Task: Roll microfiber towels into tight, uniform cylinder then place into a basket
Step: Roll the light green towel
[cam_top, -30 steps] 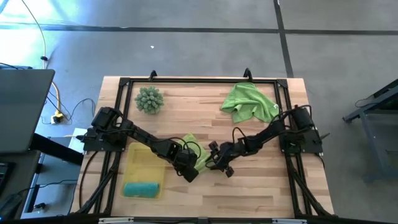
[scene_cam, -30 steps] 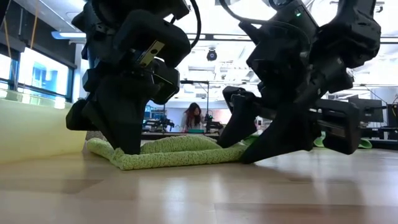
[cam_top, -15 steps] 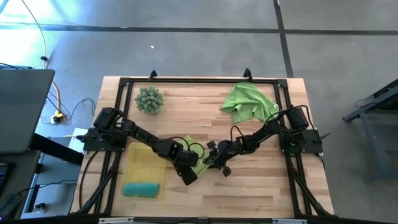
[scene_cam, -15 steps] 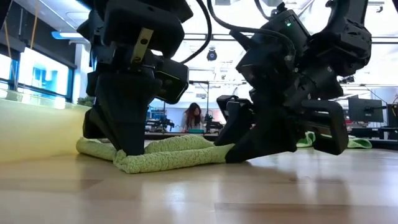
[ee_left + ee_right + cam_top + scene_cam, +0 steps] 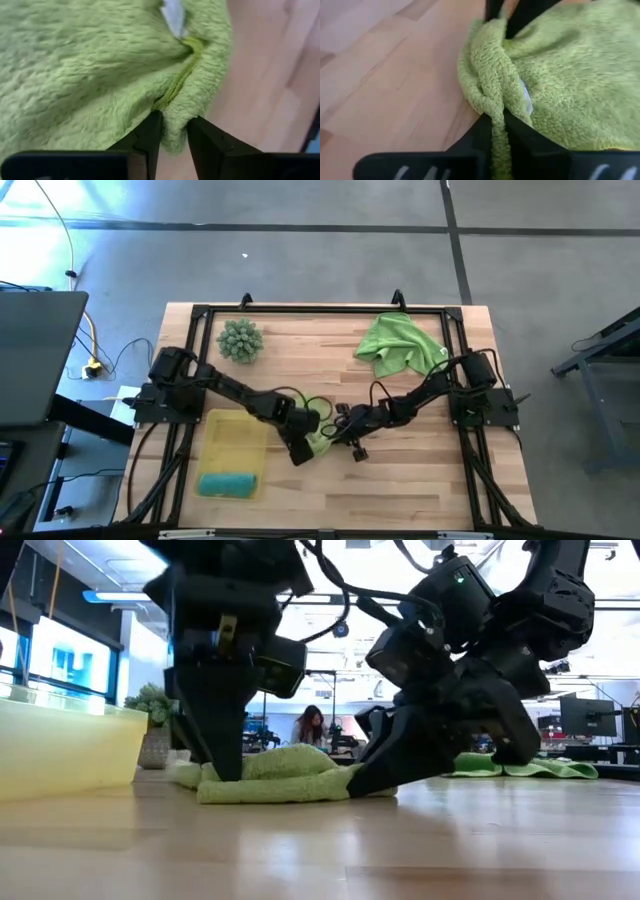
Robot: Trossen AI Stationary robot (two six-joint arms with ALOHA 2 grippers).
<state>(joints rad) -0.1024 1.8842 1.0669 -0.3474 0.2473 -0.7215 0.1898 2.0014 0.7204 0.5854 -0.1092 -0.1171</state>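
Towel in hand: we see a lime green towel (image 5: 318, 442) bunched flat on the tabletop (image 5: 400, 480) near its middle, just beside the yellow basket (image 5: 232, 442)
Left pincer (image 5: 172, 131): its fingers stand a little apart with a fold of the towel's hemmed edge between them — a pinch on the cloth, as we read the left wrist view
Right pincer (image 5: 496, 120): pressed together on a thick ridge of the same towel at the opposite end
Why held so: we judge that a grip at each end lets the two arms keep the cloth taut and turn it evenly, which a tight roll needs
Long axis: in the low view the towel (image 5: 275, 775) lies as a low mound stretched from one pincer to the other, so its length runs across the tabletop, side to side — roughly level, no end raised
Roll state: loose folds, not yet a cylinder, by our reading
Basket contents: a teal towel (image 5: 228, 483) rolled at its near end, lying crosswise
Waiting towel: another lime green towel (image 5: 400, 345) crumpled at the far right, well apart
Bystander: a potted succulent (image 5: 240, 340) at the far left corner
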